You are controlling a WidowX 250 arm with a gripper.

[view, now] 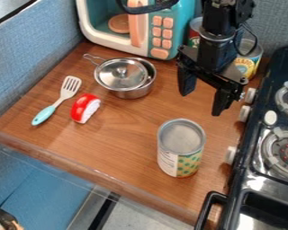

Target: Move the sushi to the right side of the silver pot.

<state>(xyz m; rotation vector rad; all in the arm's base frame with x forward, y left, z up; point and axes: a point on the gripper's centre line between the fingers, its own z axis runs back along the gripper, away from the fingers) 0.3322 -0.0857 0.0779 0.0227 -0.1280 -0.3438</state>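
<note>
My gripper hangs over the right part of the wooden counter, its two fingers spread wide with nothing between them. The red and white sushi lies on the counter at the left, below and left of the silver pot. A silver lid rests tilted on the pot, whose handle points to the upper left. The gripper is to the right of both pot and sushi, apart from them.
A spatula lies just left of the sushi. One can stands near the front; another is behind the arm. A toy microwave is at the back, a stove at the right.
</note>
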